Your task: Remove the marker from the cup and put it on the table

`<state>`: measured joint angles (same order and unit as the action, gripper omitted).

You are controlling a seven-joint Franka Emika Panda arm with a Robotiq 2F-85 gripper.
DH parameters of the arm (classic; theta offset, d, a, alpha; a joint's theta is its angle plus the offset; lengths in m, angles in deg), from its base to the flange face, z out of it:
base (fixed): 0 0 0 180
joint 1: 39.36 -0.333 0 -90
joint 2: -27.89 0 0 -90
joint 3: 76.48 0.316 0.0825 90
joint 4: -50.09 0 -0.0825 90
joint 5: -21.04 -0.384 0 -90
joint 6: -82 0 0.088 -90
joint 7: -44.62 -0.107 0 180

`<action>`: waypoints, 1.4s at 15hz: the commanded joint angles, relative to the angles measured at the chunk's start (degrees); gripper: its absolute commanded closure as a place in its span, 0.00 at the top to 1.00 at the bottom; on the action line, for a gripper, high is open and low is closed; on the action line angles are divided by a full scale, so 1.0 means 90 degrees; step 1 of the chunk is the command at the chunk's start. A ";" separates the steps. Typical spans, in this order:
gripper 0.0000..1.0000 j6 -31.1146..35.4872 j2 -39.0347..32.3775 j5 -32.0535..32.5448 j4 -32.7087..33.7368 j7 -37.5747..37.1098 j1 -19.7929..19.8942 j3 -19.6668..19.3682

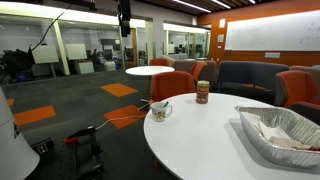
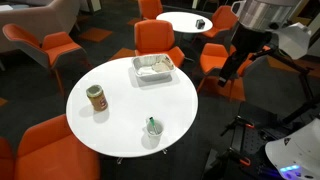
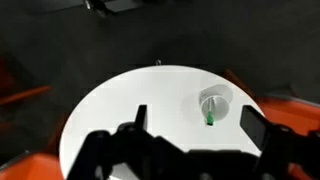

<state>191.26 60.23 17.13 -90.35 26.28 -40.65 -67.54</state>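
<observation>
Round white table (image 3: 130, 100), cup (image 3: 217, 101) holding green marker (image 3: 210, 120), jaws spread wide in foreground

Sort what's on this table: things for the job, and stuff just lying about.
For the job: marker, the cup it stands in, the table.
Lying about: brown jar, foil tray.

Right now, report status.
Gripper high above table, jaws open, empty. Marker in cup. Jar and foil tray away from cup.

Even overhead light fills the room; the white desk (image 2: 125, 100) shines softly; the wrist view is dim, blurred.
</observation>
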 commanded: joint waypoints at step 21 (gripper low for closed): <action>1.00 0.2839 -0.1459 0.0090 -0.0467 -0.0112 -0.0053 0.0056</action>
<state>211.64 49.82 17.27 -94.27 26.63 -40.91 -67.51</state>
